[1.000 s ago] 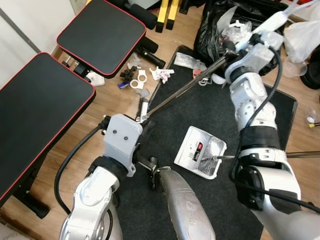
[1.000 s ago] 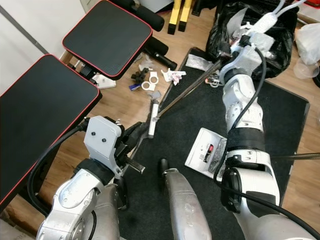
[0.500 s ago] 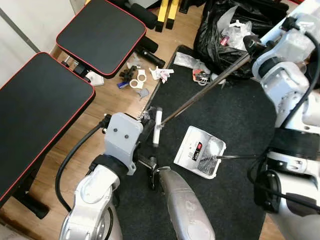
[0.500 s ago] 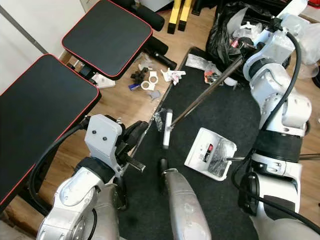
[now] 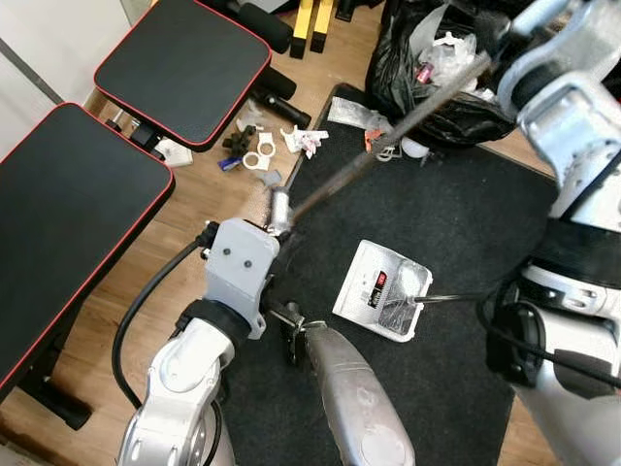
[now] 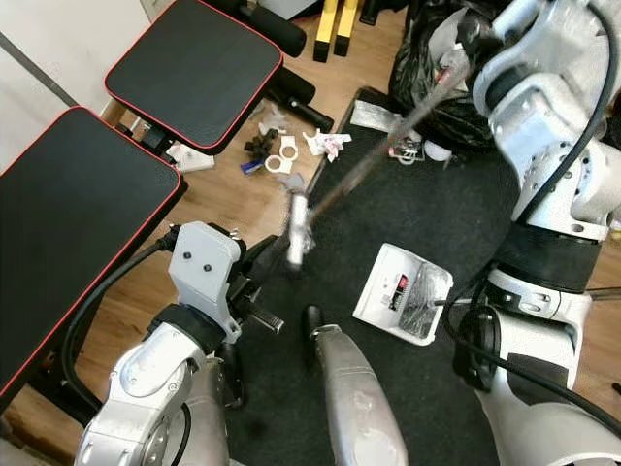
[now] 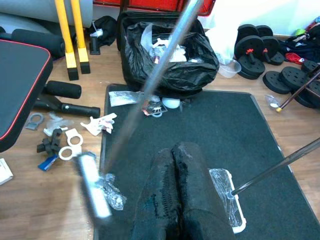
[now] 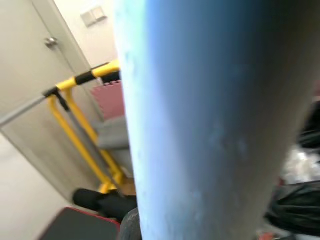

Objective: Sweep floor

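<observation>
Currently my right gripper (image 6: 464,29) is clamped on the upper end of the broom (image 5: 388,146), up by the black trash bag (image 5: 427,78); its blurred white head (image 6: 296,228) hangs at the black mat's (image 5: 456,223) wood-floor edge, just short of the litter pile (image 5: 257,150). On the mat lies the white dustpan (image 5: 383,301), crumpled plastic inside. My left gripper (image 7: 172,200) hovers over the mat beside the broom head, fingers (image 7: 192,172) pressed together on nothing.
</observation>
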